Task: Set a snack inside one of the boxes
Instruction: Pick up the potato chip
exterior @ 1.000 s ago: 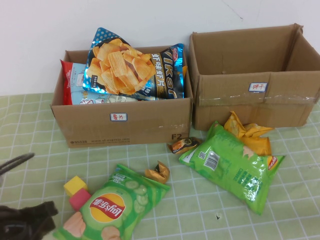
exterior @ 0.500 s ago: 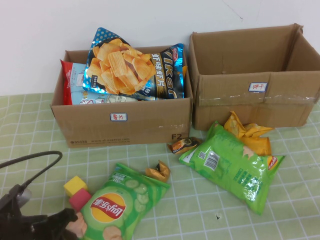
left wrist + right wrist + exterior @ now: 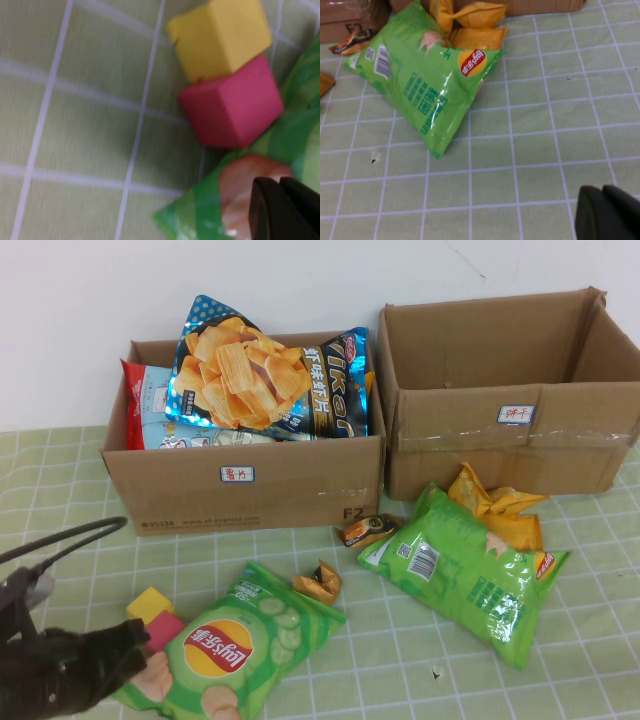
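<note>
A green Lay's chip bag [image 3: 235, 650] lies flat at the front left; its corner shows in the left wrist view [image 3: 200, 212]. My left gripper [image 3: 138, 648] is shut, its fingertips [image 3: 280, 182] pressed together on that bag's near corner. A second green chip bag [image 3: 460, 575] lies in front of the right box [image 3: 510, 430], which looks empty; the bag also shows in the right wrist view [image 3: 425, 80]. The left box [image 3: 250, 490] holds several snack bags [image 3: 250, 370]. My right gripper [image 3: 605, 192] is shut and empty above bare tablecloth, and is out of the high view.
A yellow block [image 3: 148, 602] and a pink block [image 3: 168, 628] sit beside the Lay's bag, by my left gripper. Orange packets [image 3: 500, 510] lie behind the second bag. A small brown snack [image 3: 368, 530] and an orange one [image 3: 318, 585] lie mid-table.
My left gripper has come in from the bottom left edge onto the Lay's bag's corner. The bag and the two blocks have shifted slightly to the right.
</note>
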Controlling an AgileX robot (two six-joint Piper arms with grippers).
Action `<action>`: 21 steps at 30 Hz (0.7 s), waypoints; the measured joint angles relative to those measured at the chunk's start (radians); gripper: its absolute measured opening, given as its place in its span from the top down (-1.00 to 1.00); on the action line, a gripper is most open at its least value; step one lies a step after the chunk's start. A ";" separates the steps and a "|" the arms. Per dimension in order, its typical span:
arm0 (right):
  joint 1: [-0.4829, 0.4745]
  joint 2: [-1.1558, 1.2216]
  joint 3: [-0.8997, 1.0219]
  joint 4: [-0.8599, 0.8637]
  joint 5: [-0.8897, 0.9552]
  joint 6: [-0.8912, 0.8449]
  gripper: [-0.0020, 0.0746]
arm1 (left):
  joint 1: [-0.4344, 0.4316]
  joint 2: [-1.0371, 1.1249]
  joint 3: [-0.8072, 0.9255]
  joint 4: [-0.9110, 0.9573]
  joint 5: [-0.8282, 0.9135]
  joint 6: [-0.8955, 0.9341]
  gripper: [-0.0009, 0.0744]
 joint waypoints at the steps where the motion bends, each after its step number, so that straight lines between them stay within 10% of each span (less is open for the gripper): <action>1: 0.000 0.000 0.000 0.000 0.000 0.000 0.95 | 0.000 0.000 -0.004 -0.023 -0.002 0.053 0.97; 7: 0.000 0.000 0.000 0.000 -0.001 -0.006 0.95 | 0.000 0.000 -0.033 -0.061 0.000 0.158 0.85; 14: 0.000 0.000 0.000 0.000 -0.002 -0.023 0.95 | 0.000 0.001 -0.055 -0.062 0.034 0.182 -0.38; 21: 0.000 0.000 0.000 0.006 -0.002 -0.029 0.95 | -0.002 0.002 -0.055 -0.023 0.051 0.059 -0.73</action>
